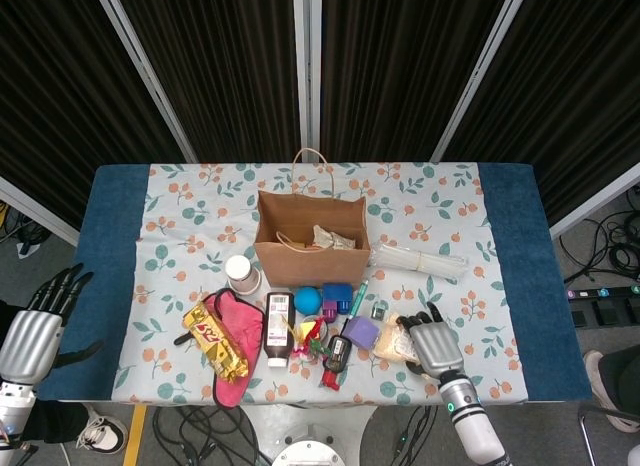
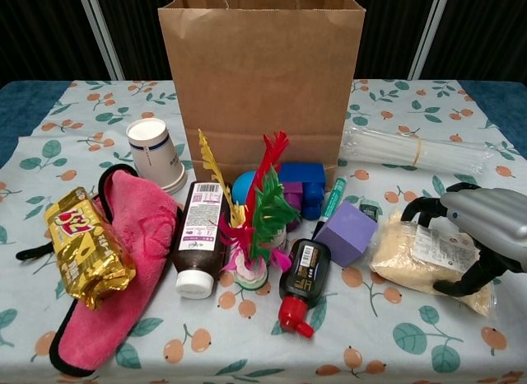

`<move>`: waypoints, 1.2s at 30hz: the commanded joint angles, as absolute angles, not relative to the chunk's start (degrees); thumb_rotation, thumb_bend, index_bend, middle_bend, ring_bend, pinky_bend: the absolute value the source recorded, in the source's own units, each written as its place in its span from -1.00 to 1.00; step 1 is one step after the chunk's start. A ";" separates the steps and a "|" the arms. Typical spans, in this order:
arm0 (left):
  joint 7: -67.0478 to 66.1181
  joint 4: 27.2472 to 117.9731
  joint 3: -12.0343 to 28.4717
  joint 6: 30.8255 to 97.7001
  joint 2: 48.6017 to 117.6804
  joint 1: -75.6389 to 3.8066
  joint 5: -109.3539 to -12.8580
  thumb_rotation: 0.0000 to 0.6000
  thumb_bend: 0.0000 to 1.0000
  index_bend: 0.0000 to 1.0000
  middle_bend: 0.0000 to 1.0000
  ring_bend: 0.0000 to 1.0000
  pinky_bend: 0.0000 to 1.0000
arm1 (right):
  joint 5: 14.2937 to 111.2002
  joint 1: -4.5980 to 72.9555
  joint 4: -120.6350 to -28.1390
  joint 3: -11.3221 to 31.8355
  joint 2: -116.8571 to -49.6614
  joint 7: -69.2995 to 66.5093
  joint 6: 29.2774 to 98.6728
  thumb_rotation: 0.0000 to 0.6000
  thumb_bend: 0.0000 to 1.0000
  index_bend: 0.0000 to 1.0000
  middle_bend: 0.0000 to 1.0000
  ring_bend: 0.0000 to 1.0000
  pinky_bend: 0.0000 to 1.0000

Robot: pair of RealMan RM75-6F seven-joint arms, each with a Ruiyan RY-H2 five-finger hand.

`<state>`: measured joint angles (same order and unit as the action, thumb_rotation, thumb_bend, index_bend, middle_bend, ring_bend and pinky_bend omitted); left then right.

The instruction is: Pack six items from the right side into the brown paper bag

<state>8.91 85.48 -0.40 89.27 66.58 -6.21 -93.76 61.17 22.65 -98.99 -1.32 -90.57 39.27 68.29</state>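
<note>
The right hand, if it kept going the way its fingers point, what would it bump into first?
The right hand is already curled over the clear packet of pale grains, fingers pointing toward the table's middle. Pushing on, it would probably meet the purple block next, though depth is hard to judge.

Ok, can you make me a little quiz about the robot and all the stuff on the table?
1. True or false: the paper cup lies tipped over on its side.
2. Which thing is the right hand closing its fingers around?
A. the purple block
B. the clear packet of pale grains
C. the gold snack bar
3. Fill in the word: the tall brown paper bag stands ______ the blue ball, as the chest view shows it.

Key:
1. False, it stands upright.
2. B
3. behind
</note>
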 commanded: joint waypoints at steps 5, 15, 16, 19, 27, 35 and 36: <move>9.07 85.75 -0.32 89.53 66.47 -6.18 -93.90 1.00 -0.97 -0.80 -0.74 -0.93 -0.69 | 64.28 22.08 -100.25 -1.41 -90.23 38.52 70.34 1.00 -0.60 -0.22 -0.09 -0.36 -0.79; 8.63 86.92 -0.33 89.39 66.30 -6.43 -94.34 1.00 -0.97 -0.80 -0.74 -0.93 -0.69 | 74.16 19.66 -106.93 -1.36 -84.47 36.08 77.80 1.00 -0.49 0.13 0.12 -0.16 -0.50; 8.59 87.01 -0.34 89.38 66.25 -6.44 -94.36 1.00 -0.97 -0.80 -0.74 -0.93 -0.69 | 75.38 19.45 -108.60 -1.04 -83.25 36.07 78.92 1.00 -0.49 0.13 0.12 -0.16 -0.50; 8.40 87.43 -0.39 89.29 66.15 -6.48 -94.43 1.00 -0.97 -0.80 -0.74 -0.93 -0.69 | 79.63 19.02 -115.28 1.04 -78.61 36.23 82.79 1.00 -0.49 0.15 0.13 -0.16 -0.50; 7.51 88.21 -0.66 89.33 66.19 -6.40 -94.88 1.00 -0.97 -0.80 -0.74 -0.93 -0.69 | 77.79 24.97 -129.21 15.70 -72.36 41.86 84.16 1.00 -0.49 0.16 0.13 -0.16 -0.50; 7.37 88.55 0.23 89.25 65.40 -6.55 -93.64 1.00 -0.97 -0.80 -0.74 -0.93 -0.69 | 59.23 42.40 -121.62 30.45 -81.33 53.59 79.07 1.00 -0.48 0.16 0.13 -0.16 -0.50; 7.42 88.49 0.37 89.17 65.30 -6.58 -93.39 1.00 -0.97 -0.80 -0.74 -0.93 -0.69 | 58.01 44.32 -119.75 31.27 -82.73 54.27 78.73 1.00 -0.48 0.16 0.13 -0.16 -0.50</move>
<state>7.37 88.54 0.25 89.25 65.41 -6.54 -93.54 64.42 37.25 -124.86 27.12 -77.99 49.27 80.87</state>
